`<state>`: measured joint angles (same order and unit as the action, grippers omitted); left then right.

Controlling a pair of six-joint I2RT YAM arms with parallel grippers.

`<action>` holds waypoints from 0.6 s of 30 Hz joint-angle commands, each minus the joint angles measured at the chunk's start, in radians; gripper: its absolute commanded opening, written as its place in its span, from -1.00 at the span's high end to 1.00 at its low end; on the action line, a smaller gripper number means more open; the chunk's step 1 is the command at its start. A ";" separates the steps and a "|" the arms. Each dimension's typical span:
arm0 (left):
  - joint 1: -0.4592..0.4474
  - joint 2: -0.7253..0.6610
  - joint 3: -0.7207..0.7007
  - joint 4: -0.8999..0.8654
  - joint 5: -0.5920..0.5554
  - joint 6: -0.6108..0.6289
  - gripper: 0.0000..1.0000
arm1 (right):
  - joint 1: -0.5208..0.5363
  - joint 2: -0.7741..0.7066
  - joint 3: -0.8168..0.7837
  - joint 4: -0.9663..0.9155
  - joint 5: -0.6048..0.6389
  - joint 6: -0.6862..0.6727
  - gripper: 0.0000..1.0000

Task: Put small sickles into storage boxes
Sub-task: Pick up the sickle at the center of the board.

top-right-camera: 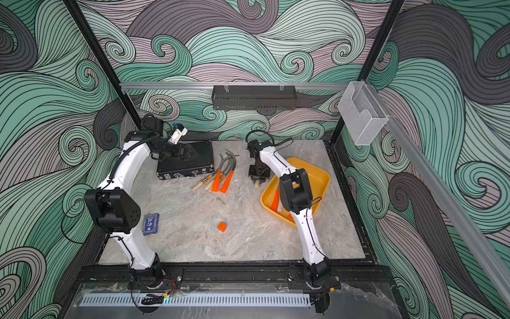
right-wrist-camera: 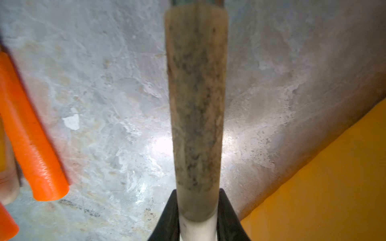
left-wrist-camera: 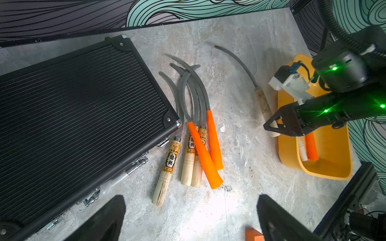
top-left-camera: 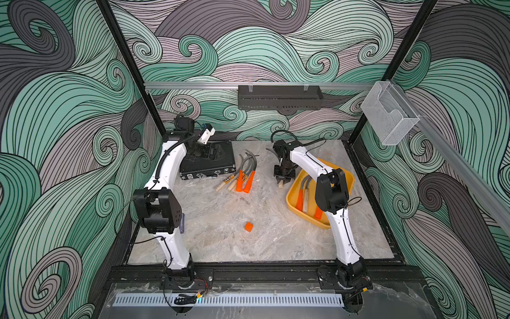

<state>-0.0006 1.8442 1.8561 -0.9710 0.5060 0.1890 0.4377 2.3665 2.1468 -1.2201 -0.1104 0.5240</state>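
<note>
Five small sickles [top-left-camera: 240, 176] lie piled mid-frame. Your right pincer [top-left-camera: 281, 183] clamps a sixth sickle [left-wrist-camera: 262, 102] by its handle, just left of the yellow tray [top-left-camera: 349, 176]; left pincer [left-wrist-camera: 190, 201] gapes. Next: clear the rim, release.

Both top views look down from high at the front over the whole table [top-left-camera: 220, 243]. The left wrist view looks down from fairly near on sickles [left-wrist-camera: 193, 129] and tray [left-wrist-camera: 334, 158]; the right wrist view sits very close along one sickle handle [right-wrist-camera: 196, 104], sharing that tray.
</note>
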 commanded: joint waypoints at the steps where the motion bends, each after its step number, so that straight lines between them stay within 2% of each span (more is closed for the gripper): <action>1: 0.001 -0.033 0.004 0.006 0.025 -0.014 -0.97 | -0.008 -0.065 0.023 -0.017 -0.058 -0.007 1.00; 9: 0.000 -0.019 0.027 -0.017 0.029 -0.006 -0.97 | -0.014 -0.158 -0.023 -0.016 -0.182 -0.042 1.00; 18: -0.001 -0.004 0.052 -0.056 0.035 0.008 -0.95 | -0.031 -0.321 -0.175 -0.015 -0.281 -0.087 1.00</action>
<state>-0.0006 1.8442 1.8606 -0.9878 0.5156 0.1867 0.4198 2.0933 2.0090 -1.2228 -0.3305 0.4667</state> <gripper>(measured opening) 0.976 0.251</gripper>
